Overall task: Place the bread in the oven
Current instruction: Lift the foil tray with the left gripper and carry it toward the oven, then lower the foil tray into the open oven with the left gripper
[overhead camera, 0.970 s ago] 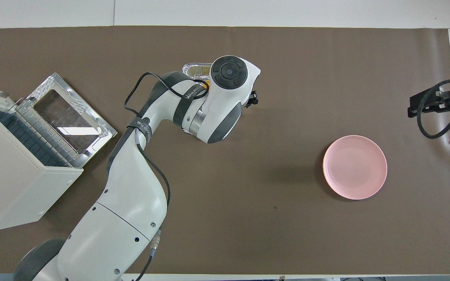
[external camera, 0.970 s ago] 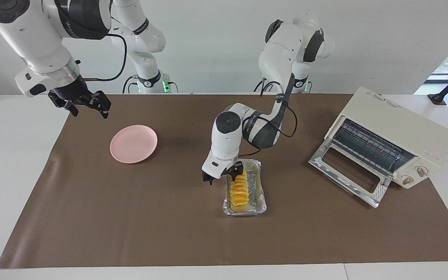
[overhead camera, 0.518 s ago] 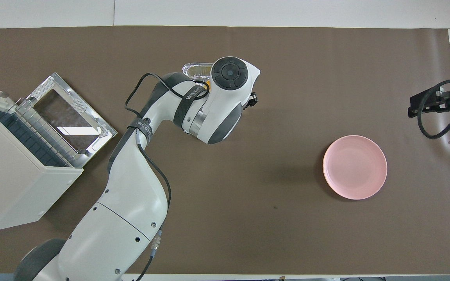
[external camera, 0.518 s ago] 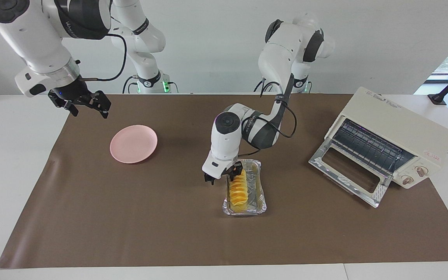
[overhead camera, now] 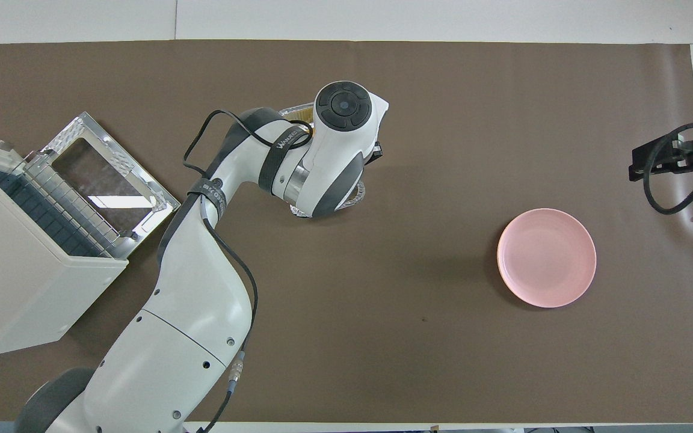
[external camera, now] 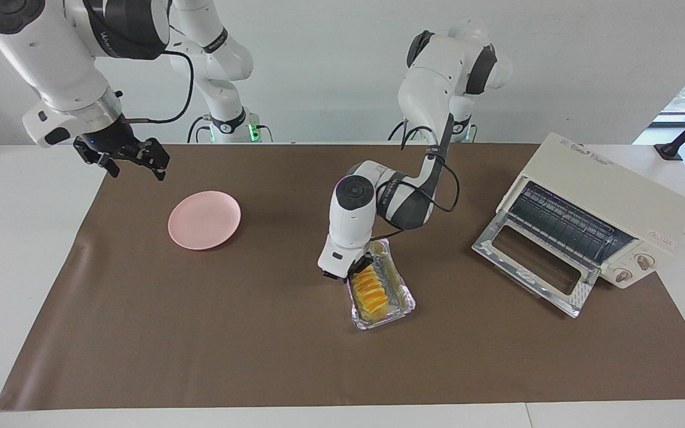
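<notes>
- The bread is a long yellow-orange loaf of ridged slices, lying in a crinkled foil tray in the middle of the brown mat.
- The left gripper is closed at the loaf's end nearer to the robots.
- The right gripper waits open, raised near the pink plate.
- The oven stands with its door down at the left arm's end.

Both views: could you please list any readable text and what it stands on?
Oven top: printed lettering, too small to read.
Oven side: red label, too small to read.
Left arm's band: white lettering, beginning with W.
Right arm's band: white lettering, too blurred to read.
</notes>
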You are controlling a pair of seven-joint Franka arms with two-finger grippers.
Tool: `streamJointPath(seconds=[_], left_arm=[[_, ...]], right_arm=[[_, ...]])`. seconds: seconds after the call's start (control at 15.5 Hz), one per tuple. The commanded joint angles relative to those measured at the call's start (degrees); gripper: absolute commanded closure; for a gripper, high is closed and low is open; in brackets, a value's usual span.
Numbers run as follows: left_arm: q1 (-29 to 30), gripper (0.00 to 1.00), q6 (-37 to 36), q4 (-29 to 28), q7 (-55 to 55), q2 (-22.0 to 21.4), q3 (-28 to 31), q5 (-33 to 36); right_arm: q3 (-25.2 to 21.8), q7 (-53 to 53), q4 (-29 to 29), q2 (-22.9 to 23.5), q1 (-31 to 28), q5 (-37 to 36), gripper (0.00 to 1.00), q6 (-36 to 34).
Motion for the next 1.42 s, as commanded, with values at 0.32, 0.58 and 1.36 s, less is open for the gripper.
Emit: streamJointPath(seconds=[0.32, 0.58, 1.36], left_arm=[[0.39, 1.0, -12.38, -0.37, -6.35, -7.51, 13.0, -0.91], [4.06, 1.0, -16.33, -0.72, -6.01, -10.58, 17.68, -0.99], [16.56, 1.0, -15.29, -11.69, -6.19, -16.47, 17.86, -7.06]], right_arm=[[0.41, -1.54, -0.87, -1.11, -0.59, -0.66, 0.0, -0.33], [0.41, -1.54, -0.96, -1.11, -0.59, -0.66, 0.0, -0.33], [0.41, -1.54, -0.96, -1.11, -0.59, -0.66, 0.0, -0.33]])
